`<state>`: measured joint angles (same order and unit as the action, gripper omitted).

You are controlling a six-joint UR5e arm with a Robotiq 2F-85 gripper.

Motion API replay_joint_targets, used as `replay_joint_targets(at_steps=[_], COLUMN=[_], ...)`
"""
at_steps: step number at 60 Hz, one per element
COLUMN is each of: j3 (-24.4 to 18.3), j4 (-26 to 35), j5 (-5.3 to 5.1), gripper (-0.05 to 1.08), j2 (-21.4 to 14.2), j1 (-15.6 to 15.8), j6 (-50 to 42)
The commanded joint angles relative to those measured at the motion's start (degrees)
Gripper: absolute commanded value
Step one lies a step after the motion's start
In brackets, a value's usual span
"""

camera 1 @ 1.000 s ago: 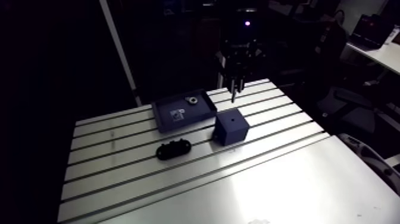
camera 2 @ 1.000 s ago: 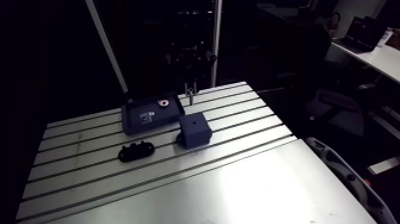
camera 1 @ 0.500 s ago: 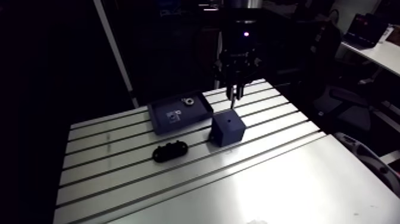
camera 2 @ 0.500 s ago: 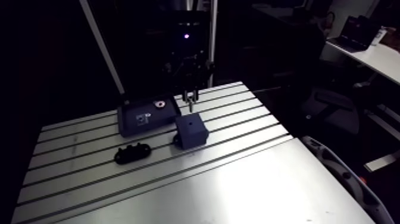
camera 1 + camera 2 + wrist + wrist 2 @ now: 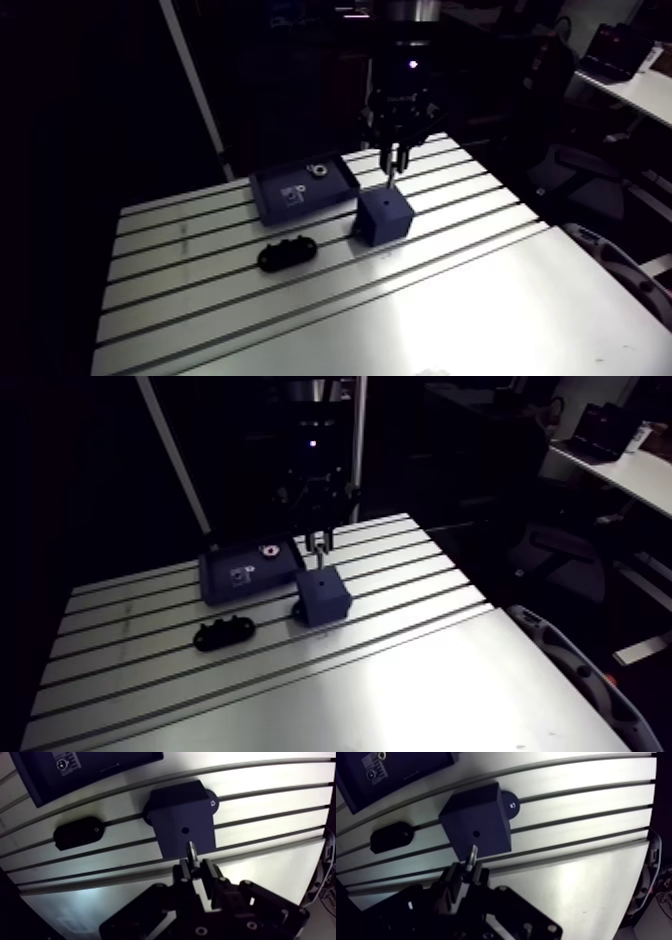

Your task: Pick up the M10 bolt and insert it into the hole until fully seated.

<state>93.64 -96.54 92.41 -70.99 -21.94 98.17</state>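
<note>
The claw (image 5: pixel 194 869) is clamped on the bolt (image 5: pixel 191 851), with the shank pointing down out of its fingers. The bolt hangs over the block (image 5: pixel 175 807), which stands on the bench (image 5: pixel 450 300) toward its far edge.

Compared with just before, the bolt tip is nearer to the top face of the block, and the claw has come from the far-edge side to stand more above it. The whole arm view has shifted too, so I measure this only against the block. I judge that the carry is finished and the lining-up over the hole (image 5: pixel 185 830) is now in hand; the insertion itself is not yet begun.

In the wrist view the tip appears a little short of the hole, on the claw's side, so a small correction may be needed before going down.

The bolt head is hidden between the fingers. The depth of the hole cannot be seen. In the arm view the claw is dark, and the gap between tip and block is hard to read.
</note>
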Motion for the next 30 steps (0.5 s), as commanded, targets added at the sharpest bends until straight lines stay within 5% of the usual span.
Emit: replay_joint_targets(at_steps=[1,30], j3=[0.4,1.3], j4=[0.0,-3.2], j5=[-0.08,-0.08], gripper=[1.08,1.08], j2=[0.0,0.2], j1=[0.1,0.1], j6=[-0.3,0.1])
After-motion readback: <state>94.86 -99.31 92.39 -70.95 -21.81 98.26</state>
